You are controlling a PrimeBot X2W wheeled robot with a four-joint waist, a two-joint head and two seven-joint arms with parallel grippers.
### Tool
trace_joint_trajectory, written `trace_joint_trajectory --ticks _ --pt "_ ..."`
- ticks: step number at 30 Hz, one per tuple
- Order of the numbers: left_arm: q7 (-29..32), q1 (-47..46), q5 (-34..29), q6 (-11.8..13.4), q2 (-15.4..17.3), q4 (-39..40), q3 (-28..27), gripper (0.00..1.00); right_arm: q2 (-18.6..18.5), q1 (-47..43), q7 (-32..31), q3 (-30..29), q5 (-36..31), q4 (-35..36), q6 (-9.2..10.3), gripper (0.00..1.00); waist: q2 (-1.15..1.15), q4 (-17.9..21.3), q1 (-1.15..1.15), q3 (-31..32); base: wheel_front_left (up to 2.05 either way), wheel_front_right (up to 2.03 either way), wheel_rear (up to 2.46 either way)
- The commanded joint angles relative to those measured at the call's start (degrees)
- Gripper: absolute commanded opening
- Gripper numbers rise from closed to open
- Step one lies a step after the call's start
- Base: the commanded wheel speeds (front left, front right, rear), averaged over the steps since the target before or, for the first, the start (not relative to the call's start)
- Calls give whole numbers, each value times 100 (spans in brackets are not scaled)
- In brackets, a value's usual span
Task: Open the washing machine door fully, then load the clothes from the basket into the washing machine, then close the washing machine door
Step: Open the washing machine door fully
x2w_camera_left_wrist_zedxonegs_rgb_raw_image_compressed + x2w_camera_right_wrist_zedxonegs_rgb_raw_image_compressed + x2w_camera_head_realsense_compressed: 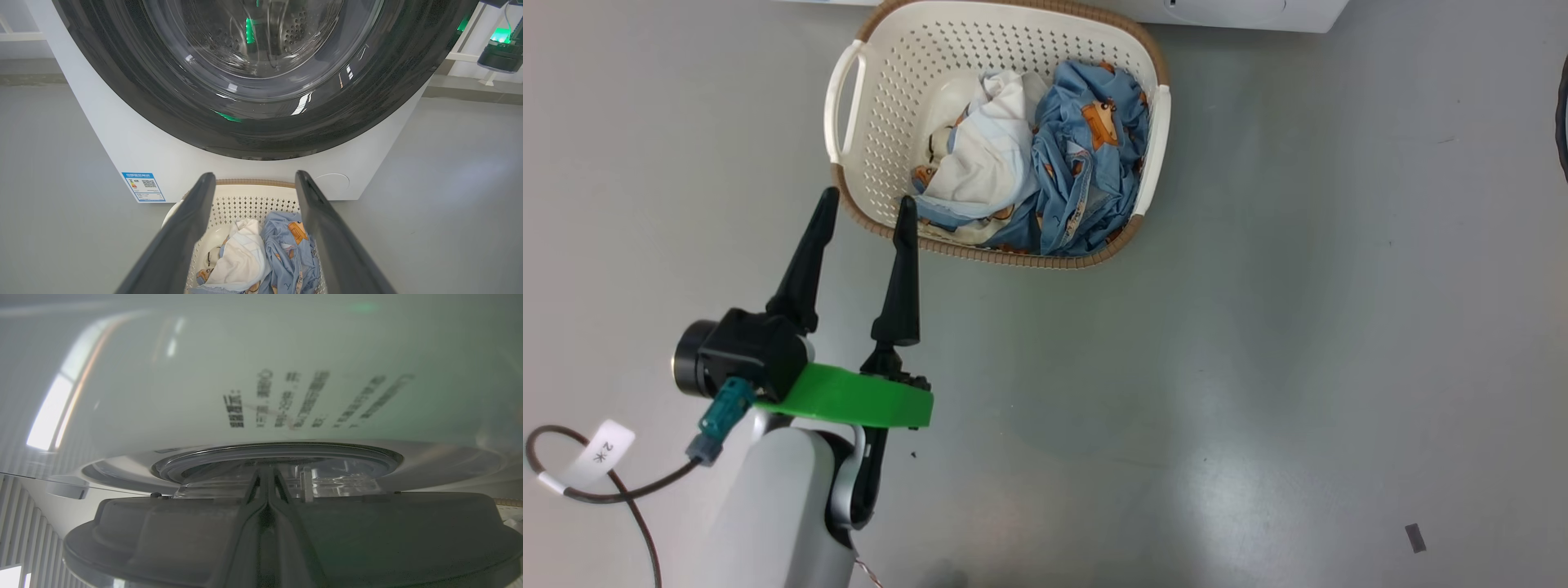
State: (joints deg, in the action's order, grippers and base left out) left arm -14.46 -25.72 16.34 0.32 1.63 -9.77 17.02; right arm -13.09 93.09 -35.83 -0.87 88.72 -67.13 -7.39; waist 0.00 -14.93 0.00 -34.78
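The basket [890,98] stands on the grey floor in front of the washing machine [1241,12]. It holds the clothes: a white cloth [988,155] beside light blue printed fabric [1086,155]. My left gripper [867,198] is open and empty, its fingertips over the basket's near left rim. In the left wrist view the open left gripper [255,175] points over the basket [245,204] at the washing machine door [261,114], whose black ring and glass cover the front of the washing machine [135,134]. My right gripper [267,473] is shut, fingers pressed together against a grey rounded part below a dark glass-filled ring.
Grey floor stretches right of the basket and toward me. A blue energy sticker [143,186] and a round service flap [333,181] mark the machine's lower front. A dark arm part with a green light [500,57] hangs at the machine's upper right. A loose cable [572,482] lies near the left arm.
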Motion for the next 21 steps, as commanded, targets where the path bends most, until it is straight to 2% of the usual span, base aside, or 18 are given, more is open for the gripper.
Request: trace_joint_trajectory --ticks 1,21 --pt "-54 -59 5 44 125 144 -173 100 173 89 -115 21 -31 142 -10 0 0 9 0 7 0 0 0" --pt "-54 37 -70 27 125 44 -257 100 316 -952 -944 -17 197 757 -10 0 0 163 0 276 0 0 0"
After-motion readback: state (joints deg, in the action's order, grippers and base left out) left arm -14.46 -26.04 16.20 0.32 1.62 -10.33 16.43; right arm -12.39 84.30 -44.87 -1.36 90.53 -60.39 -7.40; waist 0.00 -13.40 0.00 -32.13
